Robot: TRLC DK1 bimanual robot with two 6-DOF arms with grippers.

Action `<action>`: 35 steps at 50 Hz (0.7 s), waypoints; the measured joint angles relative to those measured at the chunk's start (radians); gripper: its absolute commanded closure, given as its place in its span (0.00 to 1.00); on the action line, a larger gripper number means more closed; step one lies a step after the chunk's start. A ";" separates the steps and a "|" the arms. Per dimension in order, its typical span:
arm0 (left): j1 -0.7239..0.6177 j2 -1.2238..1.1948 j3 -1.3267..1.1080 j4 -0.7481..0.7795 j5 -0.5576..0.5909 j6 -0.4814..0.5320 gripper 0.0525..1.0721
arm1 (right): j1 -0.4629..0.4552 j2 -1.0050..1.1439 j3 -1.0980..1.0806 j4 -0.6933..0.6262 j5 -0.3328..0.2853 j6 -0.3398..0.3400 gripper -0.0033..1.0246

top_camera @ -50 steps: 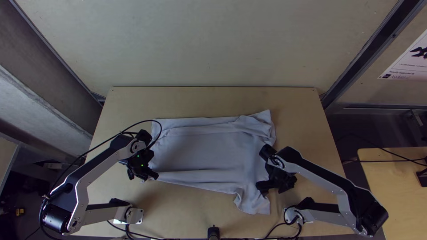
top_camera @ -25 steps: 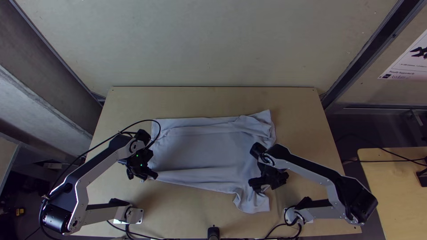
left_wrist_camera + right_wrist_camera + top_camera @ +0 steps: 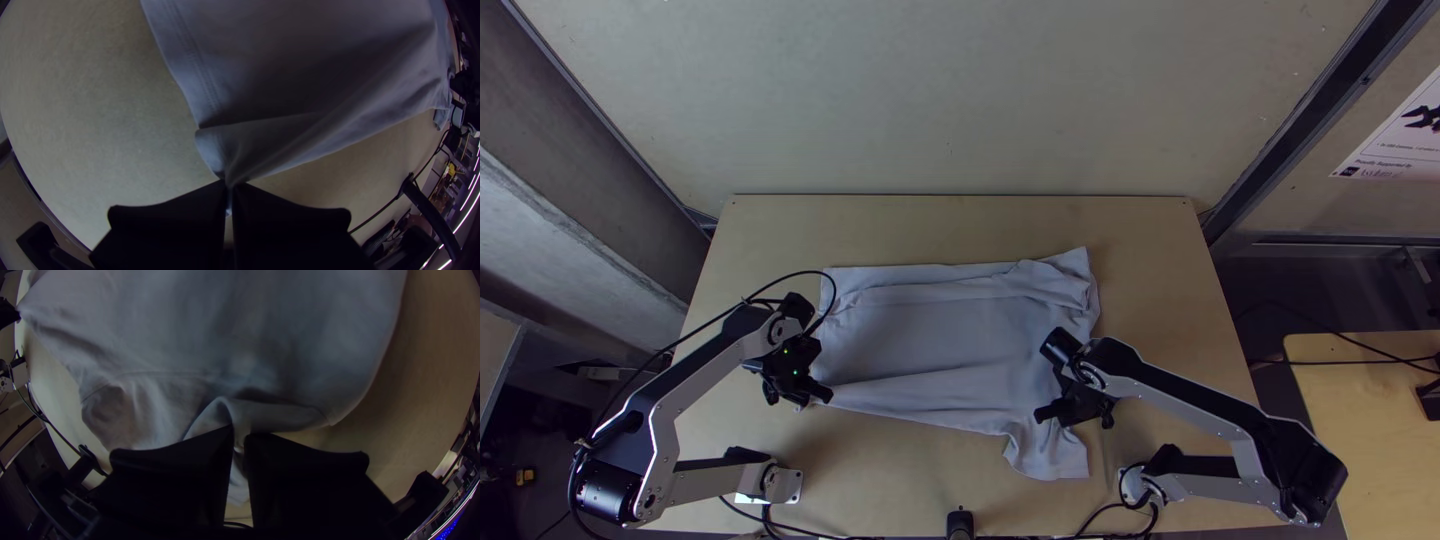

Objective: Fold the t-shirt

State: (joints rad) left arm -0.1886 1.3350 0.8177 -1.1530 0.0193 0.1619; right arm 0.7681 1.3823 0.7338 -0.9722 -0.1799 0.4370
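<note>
T-shirt [image 3: 930, 335] runs lengthwise left-to-right (hem [image 3: 197, 70] leftward); left gripper [image 3: 821, 396] and right gripper [image 3: 1053, 415] pinch it.

A robotics lab or similar test area is indicated by the equipment on view: a left robot arm [image 3: 702, 386] and a right robot arm [image 3: 1180, 393] are mounted at a light wooden table [image 3: 960, 228], which is backed by a pale panel [image 3: 950, 100] and flanked by a dark metal post [image 3: 1295, 105]. A printed poster [image 3: 1395, 145] is displayed, and a second wooden table [image 3: 1360, 430] is crossed by black cables [image 3: 1360, 362].
</note>
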 measured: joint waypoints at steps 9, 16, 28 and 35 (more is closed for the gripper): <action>0.036 -0.007 0.039 0.000 0.035 0.000 0.97 | -0.085 -0.088 0.000 -0.045 0.018 -0.027 0.97; 0.055 -0.048 0.075 0.000 0.068 -0.005 0.97 | -0.180 -0.159 0.024 -0.097 0.036 -0.078 0.97; 0.053 -0.080 0.088 0.012 0.079 -0.053 0.97 | -0.372 -0.206 0.073 -0.164 0.071 -0.214 0.97; 0.049 -0.085 0.092 0.036 0.086 -0.062 0.97 | -0.449 -0.206 0.115 -0.167 0.095 -0.276 0.97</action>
State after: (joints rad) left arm -0.1398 1.2503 0.9092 -1.1168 0.1051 0.0998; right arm 0.3195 1.1759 0.8486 -1.1393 -0.0853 0.1608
